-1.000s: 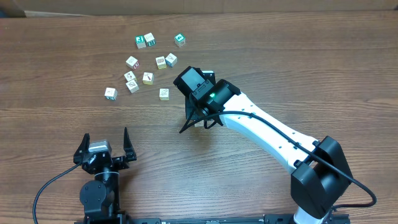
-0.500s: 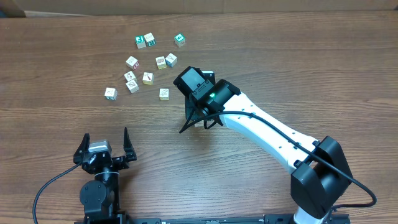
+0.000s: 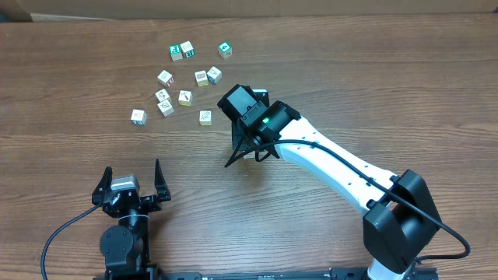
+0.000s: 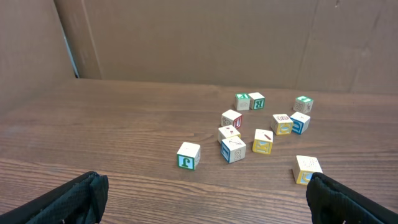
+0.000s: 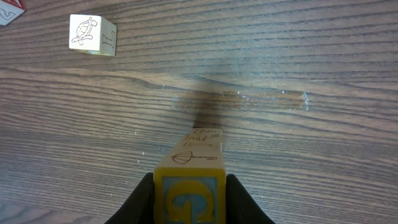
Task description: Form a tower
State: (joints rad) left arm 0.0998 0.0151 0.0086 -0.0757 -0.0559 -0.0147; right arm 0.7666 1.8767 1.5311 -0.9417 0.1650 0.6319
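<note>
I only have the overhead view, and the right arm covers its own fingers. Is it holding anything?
Observer: Yes. The right wrist view shows the right gripper shut on a cube with a yellow G.
Operator: Anything beneath it?
Observer: A pale side with an umbrella drawing runs down toward the table; how many cubes stand there I cannot tell.
Operator: What does the left wrist see?
Observer: Ahead of the open left gripper, the nearest loose cube shows a green letter on its side.

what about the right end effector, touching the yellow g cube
Touching. The right wrist view shows the right end effector clamped on the yellow g cube.
</note>
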